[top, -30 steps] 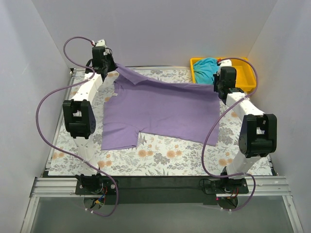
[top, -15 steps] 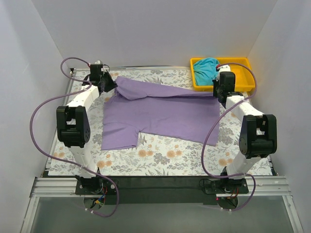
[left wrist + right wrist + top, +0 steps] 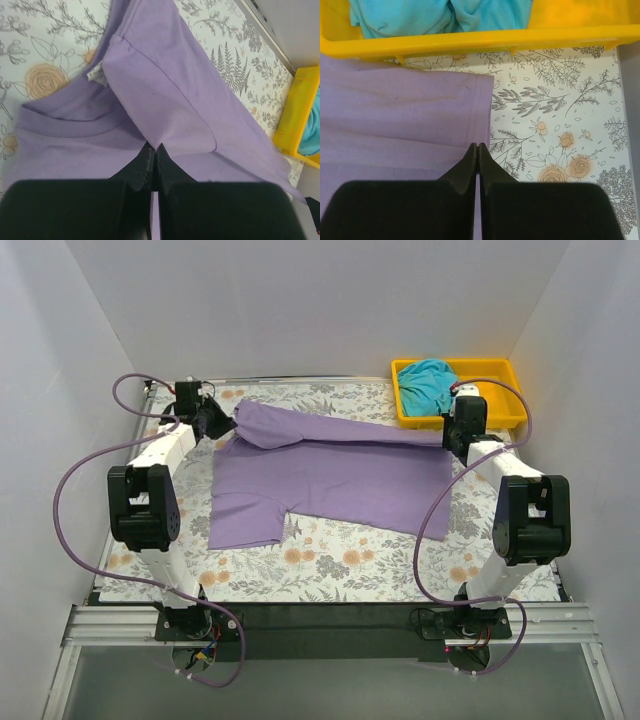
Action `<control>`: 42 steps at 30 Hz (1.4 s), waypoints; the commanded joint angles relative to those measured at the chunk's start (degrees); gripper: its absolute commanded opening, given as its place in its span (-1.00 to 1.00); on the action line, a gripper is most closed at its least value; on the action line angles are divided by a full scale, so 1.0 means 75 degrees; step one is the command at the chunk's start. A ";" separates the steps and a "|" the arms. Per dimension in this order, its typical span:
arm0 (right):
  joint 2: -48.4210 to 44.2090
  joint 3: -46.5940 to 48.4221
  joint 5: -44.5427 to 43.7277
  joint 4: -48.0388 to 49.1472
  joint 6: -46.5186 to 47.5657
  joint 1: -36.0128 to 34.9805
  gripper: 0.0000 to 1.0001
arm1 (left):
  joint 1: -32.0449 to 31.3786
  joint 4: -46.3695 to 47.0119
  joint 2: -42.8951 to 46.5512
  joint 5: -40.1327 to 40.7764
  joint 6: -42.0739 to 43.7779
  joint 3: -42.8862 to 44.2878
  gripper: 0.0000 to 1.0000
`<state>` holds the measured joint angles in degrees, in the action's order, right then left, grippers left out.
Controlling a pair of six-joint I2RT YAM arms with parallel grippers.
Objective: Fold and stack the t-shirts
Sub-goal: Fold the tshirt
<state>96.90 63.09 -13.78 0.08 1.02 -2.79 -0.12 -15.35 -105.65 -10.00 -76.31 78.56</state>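
Both the left fingers (image 3: pixel 144 167) and right fingers (image 3: pixel 469 165) pinch the purple shirt (image 3: pixel 330 475); they should lay its far edge down evenly, keeping the fold straight.

Two t-shirts (image 3: pixel 330 475) (image 3: pixel 428 385), one yellow tray (image 3: pixel 505 380)

Top camera looks down from behind; close wrist cameras share the lavender shirt (image 3: pixel 340 475).
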 commanded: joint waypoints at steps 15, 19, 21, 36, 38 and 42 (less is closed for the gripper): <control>0.0685 -0.0186 -0.0260 -0.0196 -0.0721 0.0290 -0.97 | 0.0004 0.0816 0.1008 -0.0390 -0.1040 -0.2119 -0.99; 0.0721 0.0048 -0.0051 -0.0595 -0.0839 0.0290 -0.51 | 0.0004 0.0794 0.1031 -0.0261 -0.0700 -0.2038 -0.13; 0.0604 0.0283 0.0149 -0.1005 -0.0990 0.0301 -0.29 | -0.0007 0.0770 0.1265 -0.0237 -0.0409 -0.2014 0.10; -0.0791 -0.0583 0.1263 -0.2495 -0.1975 -0.2756 -0.02 | -0.0043 -0.0051 0.2988 0.0220 0.0355 -0.3841 0.32; -0.0663 -0.0724 0.1287 -0.2483 -0.2057 -0.3200 -0.03 | -0.0054 0.0113 0.2942 0.0232 0.0332 -0.3948 0.28; -0.0277 -0.0830 0.1193 -0.2483 -0.2081 -0.3706 -0.06 | -0.0078 0.0360 0.2708 0.0279 0.0098 -0.4217 0.11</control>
<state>93.27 57.54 -4.93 -17.47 -13.02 -28.64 -0.40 -14.72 -85.58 -9.15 -74.89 47.64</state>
